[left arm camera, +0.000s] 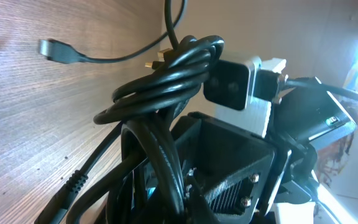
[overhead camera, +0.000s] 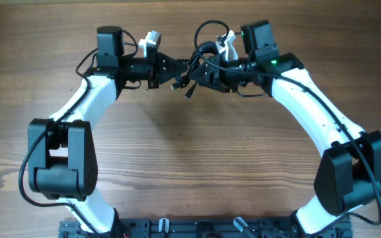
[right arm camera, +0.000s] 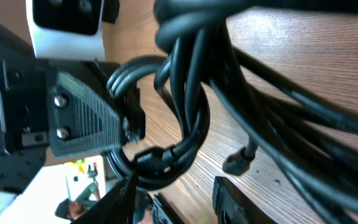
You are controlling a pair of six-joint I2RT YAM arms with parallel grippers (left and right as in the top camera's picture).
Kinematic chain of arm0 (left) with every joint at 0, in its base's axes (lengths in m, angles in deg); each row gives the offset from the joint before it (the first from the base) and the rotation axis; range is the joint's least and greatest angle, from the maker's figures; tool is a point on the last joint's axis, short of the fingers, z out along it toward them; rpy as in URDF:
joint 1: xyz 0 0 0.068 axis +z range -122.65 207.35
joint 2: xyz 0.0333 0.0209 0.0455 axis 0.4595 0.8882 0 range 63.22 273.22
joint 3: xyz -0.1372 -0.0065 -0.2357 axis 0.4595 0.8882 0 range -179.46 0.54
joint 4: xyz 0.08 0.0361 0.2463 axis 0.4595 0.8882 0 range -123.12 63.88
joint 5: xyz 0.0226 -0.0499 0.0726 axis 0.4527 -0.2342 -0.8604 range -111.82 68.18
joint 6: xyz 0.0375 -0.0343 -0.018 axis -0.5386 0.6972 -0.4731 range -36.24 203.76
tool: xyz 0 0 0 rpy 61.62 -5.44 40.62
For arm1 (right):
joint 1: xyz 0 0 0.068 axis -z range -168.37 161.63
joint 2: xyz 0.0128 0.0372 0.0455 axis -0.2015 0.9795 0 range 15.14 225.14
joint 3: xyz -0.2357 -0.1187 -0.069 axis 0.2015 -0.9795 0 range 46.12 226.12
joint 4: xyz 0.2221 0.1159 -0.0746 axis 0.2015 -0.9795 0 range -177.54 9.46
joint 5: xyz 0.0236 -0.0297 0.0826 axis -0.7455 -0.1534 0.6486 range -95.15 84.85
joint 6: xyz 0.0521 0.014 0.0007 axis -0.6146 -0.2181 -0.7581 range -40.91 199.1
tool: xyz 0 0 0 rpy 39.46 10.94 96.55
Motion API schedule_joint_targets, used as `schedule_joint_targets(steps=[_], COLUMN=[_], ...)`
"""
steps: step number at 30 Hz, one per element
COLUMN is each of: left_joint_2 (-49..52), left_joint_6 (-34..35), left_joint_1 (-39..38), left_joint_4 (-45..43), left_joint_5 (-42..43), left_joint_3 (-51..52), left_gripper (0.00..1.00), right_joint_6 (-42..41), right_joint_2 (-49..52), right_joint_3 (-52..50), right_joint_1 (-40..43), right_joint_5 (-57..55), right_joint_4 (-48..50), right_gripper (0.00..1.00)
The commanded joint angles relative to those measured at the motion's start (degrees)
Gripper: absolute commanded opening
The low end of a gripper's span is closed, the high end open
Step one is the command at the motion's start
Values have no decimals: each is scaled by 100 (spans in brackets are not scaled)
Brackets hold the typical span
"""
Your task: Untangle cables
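The cables (overhead camera: 202,58) are a bunch of black cords hanging in a knot between the two grippers at the far middle of the table. My left gripper (overhead camera: 178,71) is shut on the cables; in the left wrist view the looped cords (left arm camera: 166,74) run down into its jaws (left arm camera: 179,208). A loose plug end (left arm camera: 55,50) hangs above the wood. My right gripper (overhead camera: 196,74) is just right of the knot. In the right wrist view it (right arm camera: 176,202) stands open with bare wood between its fingers, and the cable loop (right arm camera: 188,106) and a plug (right arm camera: 238,162) lie just beyond them.
The wooden table (overhead camera: 190,165) spreads out toward the near edge, where a black rack (overhead camera: 177,228) stands. Both arms arch in from the sides. The right arm's white wrist camera (left arm camera: 247,87) sits close behind the knot.
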Motion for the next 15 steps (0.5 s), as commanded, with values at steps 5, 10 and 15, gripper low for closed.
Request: schedule_joint_targets(steps=[5,10,15], left_joint_2=[0,0,0], left_joint_6=[-94,-96,-94], left_joint_1=[31,31,28], left_joint_4=[-44,-42,-44], left_joint_5=[387,409,407], left_joint_3=[-59,-59,-59], left_gripper=[4,4,4], right_joint_6=[-782,-896,-1287], right_joint_2=[289,566,588], right_joint_3=[7,7,7], right_joint_1=[-37,-111,-125], right_joint_5=[-201,-203,-203], right_joint_4=[291,509,1014], right_gripper=[34,32,33])
